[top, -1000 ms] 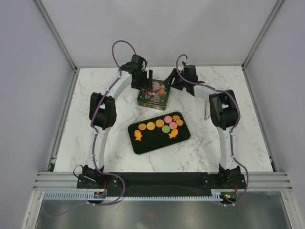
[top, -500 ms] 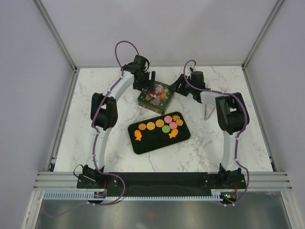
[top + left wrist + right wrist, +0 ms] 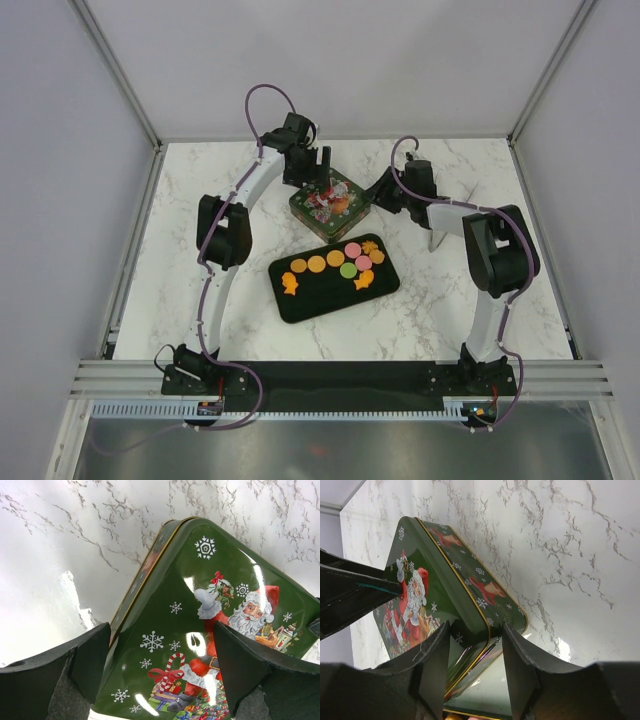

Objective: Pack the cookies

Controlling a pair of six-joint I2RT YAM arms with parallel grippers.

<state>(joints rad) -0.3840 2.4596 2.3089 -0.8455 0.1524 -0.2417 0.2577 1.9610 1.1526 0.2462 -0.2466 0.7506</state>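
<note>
cookies point(image 3: 335, 258) lie on black tray point(image 3: 310, 300)

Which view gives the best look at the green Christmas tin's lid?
The left wrist view: the tin lid fills the frame, with Santa, the snowflakes and the candy cane sharp. The right wrist view shows one corner and the side wall at a slant. The top view shows it whole but small.

Marble table point(image 3: 180, 250) with green tin point(image 3: 336, 206), black tray point(image 3: 320, 302), possibly white stand point(image 3: 436, 238).

cookies point(image 3: 334, 258) on tray point(image 3: 305, 302), tin point(image 3: 329, 200) behind tray
</note>
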